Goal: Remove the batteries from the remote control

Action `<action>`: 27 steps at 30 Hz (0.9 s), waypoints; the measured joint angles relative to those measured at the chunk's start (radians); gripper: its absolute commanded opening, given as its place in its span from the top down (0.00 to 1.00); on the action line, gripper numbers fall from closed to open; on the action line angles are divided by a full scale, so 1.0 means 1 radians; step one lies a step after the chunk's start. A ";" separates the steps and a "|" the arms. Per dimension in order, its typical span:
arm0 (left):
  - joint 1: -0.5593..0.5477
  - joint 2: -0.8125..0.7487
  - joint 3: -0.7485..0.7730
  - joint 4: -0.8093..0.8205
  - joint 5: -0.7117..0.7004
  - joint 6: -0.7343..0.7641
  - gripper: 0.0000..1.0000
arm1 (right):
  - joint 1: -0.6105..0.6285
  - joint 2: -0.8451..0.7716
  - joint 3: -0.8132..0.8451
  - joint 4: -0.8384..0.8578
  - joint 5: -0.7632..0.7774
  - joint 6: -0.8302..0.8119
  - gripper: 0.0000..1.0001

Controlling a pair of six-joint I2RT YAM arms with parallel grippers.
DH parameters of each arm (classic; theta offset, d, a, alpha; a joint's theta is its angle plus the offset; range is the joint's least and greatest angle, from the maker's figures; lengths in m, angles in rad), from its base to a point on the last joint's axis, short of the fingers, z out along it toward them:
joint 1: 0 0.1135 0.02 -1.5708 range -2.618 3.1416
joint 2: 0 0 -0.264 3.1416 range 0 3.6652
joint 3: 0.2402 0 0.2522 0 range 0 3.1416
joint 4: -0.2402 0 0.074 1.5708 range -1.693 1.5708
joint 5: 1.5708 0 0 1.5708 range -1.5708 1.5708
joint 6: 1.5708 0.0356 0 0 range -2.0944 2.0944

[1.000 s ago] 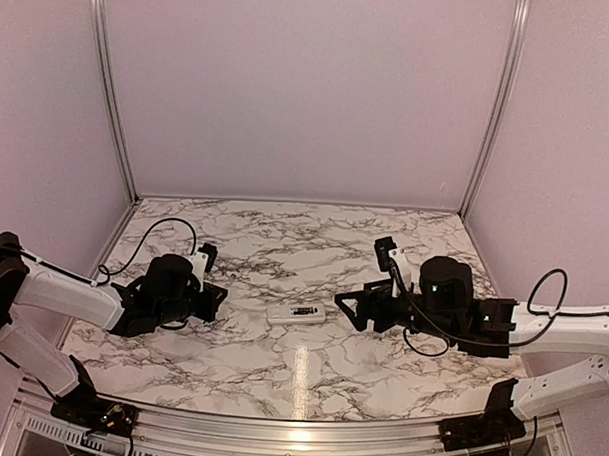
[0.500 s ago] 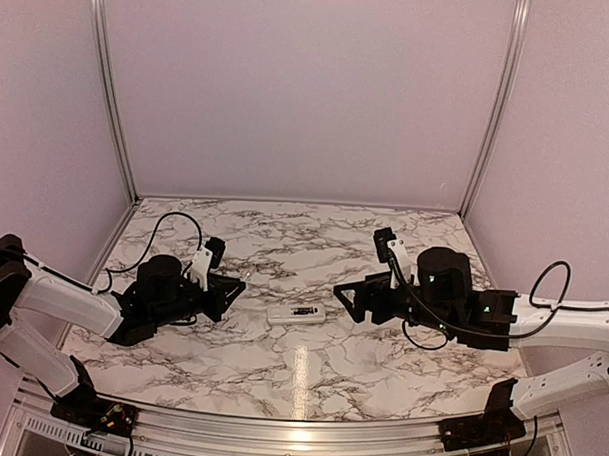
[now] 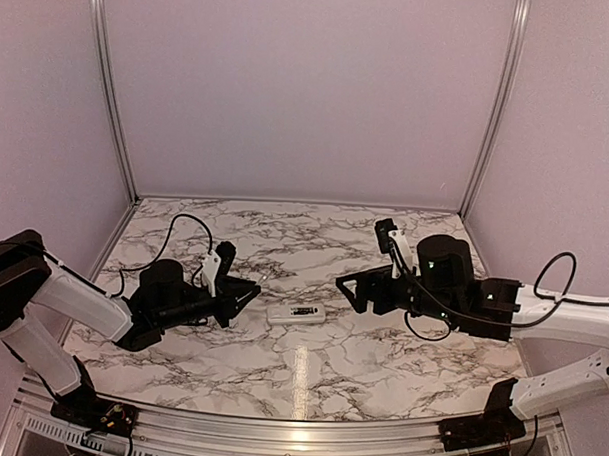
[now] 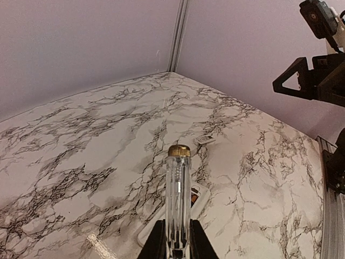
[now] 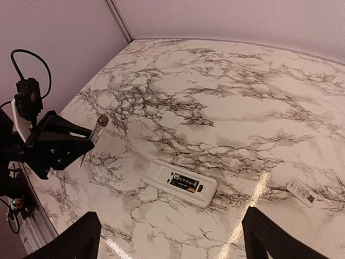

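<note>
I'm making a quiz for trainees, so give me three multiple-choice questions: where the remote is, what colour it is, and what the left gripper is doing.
1. Where is the remote control? A lying free on the table; B in the right gripper; C against the back wall.
2. Its colour? A black; B white; C red.
3. The left gripper is: A open, empty; B shut on a clear tool; C shut on a battery.
Answers: A, it lies flat with nothing holding it; B, its casing is white; B, the tool sits clamped in it.
</note>
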 measured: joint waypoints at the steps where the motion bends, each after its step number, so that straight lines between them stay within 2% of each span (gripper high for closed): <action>1: -0.004 0.016 0.000 0.016 0.017 0.009 1.00 | -0.003 0.000 0.008 -0.005 -0.015 0.002 0.10; 7: -0.041 0.077 0.000 0.063 0.109 0.064 1.00 | -0.016 0.032 0.084 -0.077 -0.168 0.007 0.11; 18: -0.113 0.080 0.000 0.089 0.212 0.193 1.00 | -0.018 0.235 0.307 -0.267 -0.431 0.006 0.16; 27: -0.135 0.080 -0.007 0.119 0.253 0.233 1.00 | -0.021 0.360 0.385 -0.299 -0.628 0.017 0.32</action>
